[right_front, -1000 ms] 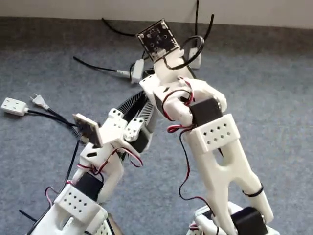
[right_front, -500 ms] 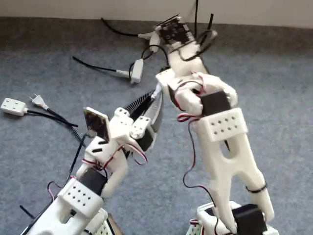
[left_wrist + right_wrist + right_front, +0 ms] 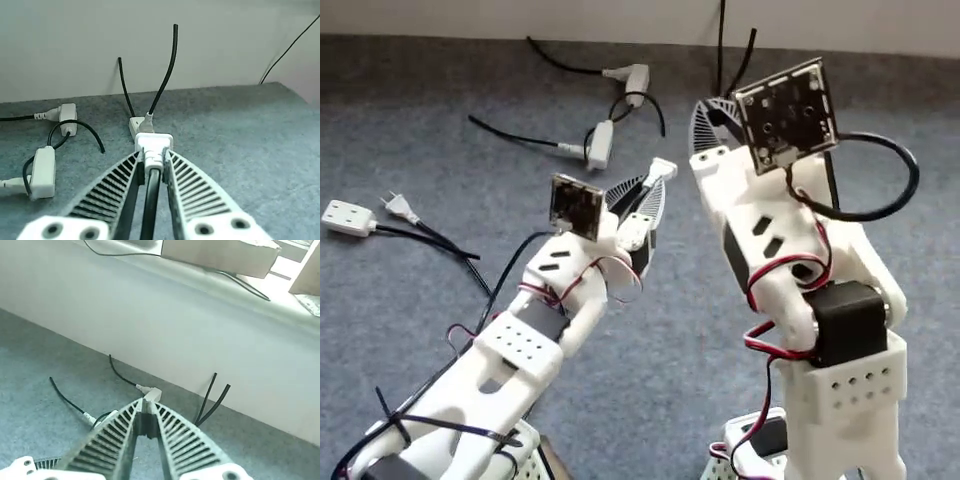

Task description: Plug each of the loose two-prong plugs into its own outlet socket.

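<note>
The left gripper [image 3: 154, 153] is clamped on a white plug [image 3: 154, 142], with the cord trailing back between its jaws. An outlet socket [image 3: 134, 126] lies just beyond its tips. The right gripper [image 3: 148, 406] has its fingers pressed together, and a second plug [image 3: 153, 393] lies past them.

High camera overlooks carpet [image 3: 420, 330], wrist cameras sit low, facing far wall [image 3: 150, 40]

The right arm has drawn back from the upper centre of the frame and reared up on the right; its camera board [image 3: 786, 112] now stands high, right of centre; the loose plug [image 3: 634, 76] it had covered lies bare near the top; the left gripper [image 3: 656, 180] has shifted slightly to the right, with the held plug [image 3: 663, 166] just above centre.
</note>
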{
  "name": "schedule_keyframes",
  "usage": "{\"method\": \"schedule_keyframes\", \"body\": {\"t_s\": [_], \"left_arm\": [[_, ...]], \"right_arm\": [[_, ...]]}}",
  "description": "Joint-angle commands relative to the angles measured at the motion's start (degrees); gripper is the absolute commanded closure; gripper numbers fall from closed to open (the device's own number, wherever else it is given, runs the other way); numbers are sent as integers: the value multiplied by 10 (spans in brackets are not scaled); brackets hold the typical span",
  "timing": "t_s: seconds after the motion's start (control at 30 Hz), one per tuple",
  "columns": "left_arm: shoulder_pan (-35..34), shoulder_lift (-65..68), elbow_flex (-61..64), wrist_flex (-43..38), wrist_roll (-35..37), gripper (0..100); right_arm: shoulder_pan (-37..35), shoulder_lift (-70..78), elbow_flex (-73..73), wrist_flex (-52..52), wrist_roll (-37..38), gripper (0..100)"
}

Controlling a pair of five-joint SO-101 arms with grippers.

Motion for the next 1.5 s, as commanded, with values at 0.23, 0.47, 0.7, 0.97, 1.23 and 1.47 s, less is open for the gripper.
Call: {"method": "schedule_keyframes", "body": {"t_s": [0.23,0.47,0.7,0.97,1.23,1.47], "left_arm": [[-84,104,-404,585,-14,996],[-107,338,-669,830,35,995],[-104,510,-858,1000,39,994],[-127,582,-945,1106,-24,994],[-124,588,-919,1117,-24,994],[-118,582,-879,1117,-24,994]], "right_arm": [[64,-15,-20,-21,2,992],[62,-15,-20,-21,2,992],[61,-15,-19,-22,2,992],[61,-15,-18,-22,2,992],[61,-15,-16,-23,2,992],[61,-15,-14,-40,2,992]]}}
